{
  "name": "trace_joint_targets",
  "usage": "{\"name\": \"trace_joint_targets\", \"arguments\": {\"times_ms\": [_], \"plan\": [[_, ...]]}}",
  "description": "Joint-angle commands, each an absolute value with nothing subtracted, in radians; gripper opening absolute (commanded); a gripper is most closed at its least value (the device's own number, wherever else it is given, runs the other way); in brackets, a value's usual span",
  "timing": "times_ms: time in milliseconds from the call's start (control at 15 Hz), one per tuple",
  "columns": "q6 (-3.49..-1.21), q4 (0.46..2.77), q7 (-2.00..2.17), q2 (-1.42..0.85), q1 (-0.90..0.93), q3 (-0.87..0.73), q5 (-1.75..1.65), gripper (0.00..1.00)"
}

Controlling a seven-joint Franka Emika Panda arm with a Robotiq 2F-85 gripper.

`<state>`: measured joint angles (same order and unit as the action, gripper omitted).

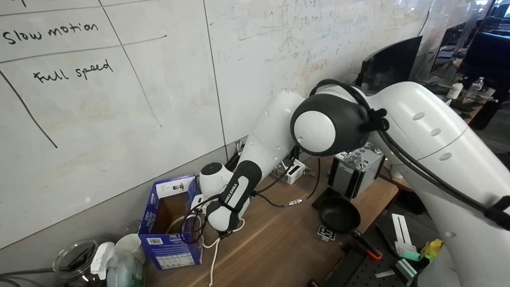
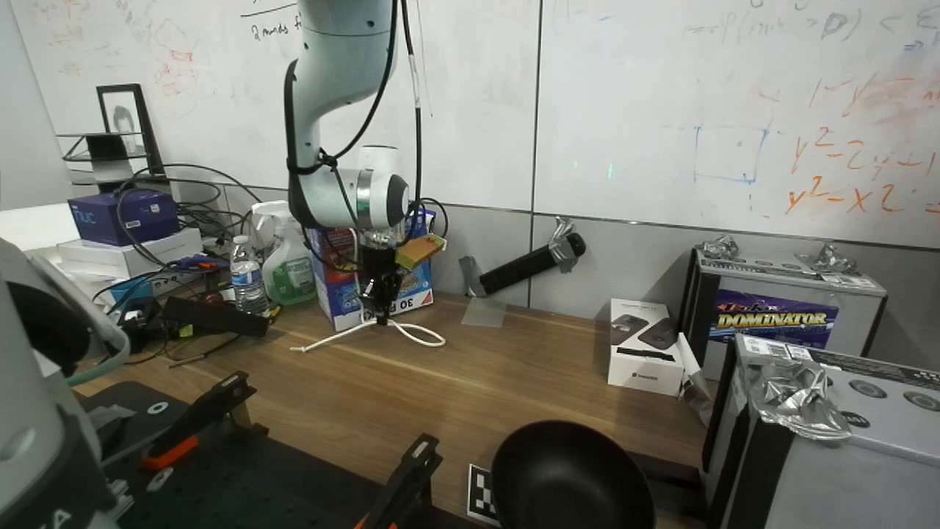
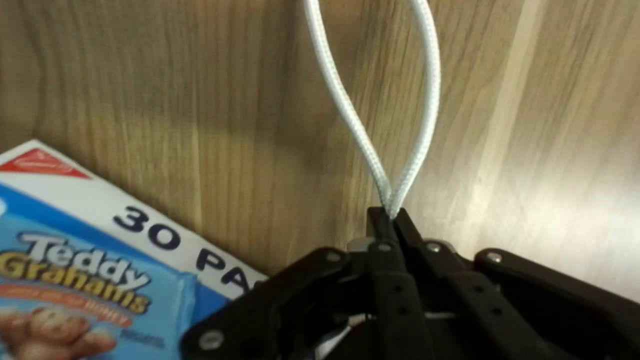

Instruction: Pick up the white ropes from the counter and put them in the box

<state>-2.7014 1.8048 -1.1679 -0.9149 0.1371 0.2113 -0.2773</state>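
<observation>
My gripper (image 3: 392,216) is shut on a white rope (image 3: 434,70), with a loop sticking out beyond the fingertips. In an exterior view, the gripper (image 2: 382,317) points down beside the blue box (image 2: 413,285), and the rope (image 2: 334,337) hangs out on both sides, close to the brown counter (image 2: 514,353). The box (image 1: 171,255) stands open against the wall; a white cord curves inside it and over its rim. I cannot tell whether that is the held rope. The box's printed side (image 3: 150,300) shows lower left in the wrist view. The arm hides the gripper's fingers in an exterior view.
A spray bottle (image 2: 290,268) and a water bottle (image 2: 248,279) stand beside the box. A black pan (image 1: 338,215) lies near the counter's front edge. A white phone box (image 2: 645,349) and grey batteries (image 2: 830,441) stand farther along. Black cables hang from the arm.
</observation>
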Motion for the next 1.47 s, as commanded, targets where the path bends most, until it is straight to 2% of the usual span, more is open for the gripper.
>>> {"name": "trace_joint_targets", "arguments": {"times_ms": [0,333,667,1000,1400], "plan": [[-2.703,1.936,-1.043,-0.73,0.229,0.166,-0.339,0.01],[-2.649,2.03,-0.878,-0.511,0.306,0.16,-0.421,0.01],[-2.486,1.978,-0.741,-0.373,0.341,0.183,-0.45,0.01],[-2.372,1.857,-0.635,-0.336,0.349,0.219,-0.442,0.01],[-2.349,1.726,-0.548,-0.39,0.375,0.246,-0.457,0.01]]}}
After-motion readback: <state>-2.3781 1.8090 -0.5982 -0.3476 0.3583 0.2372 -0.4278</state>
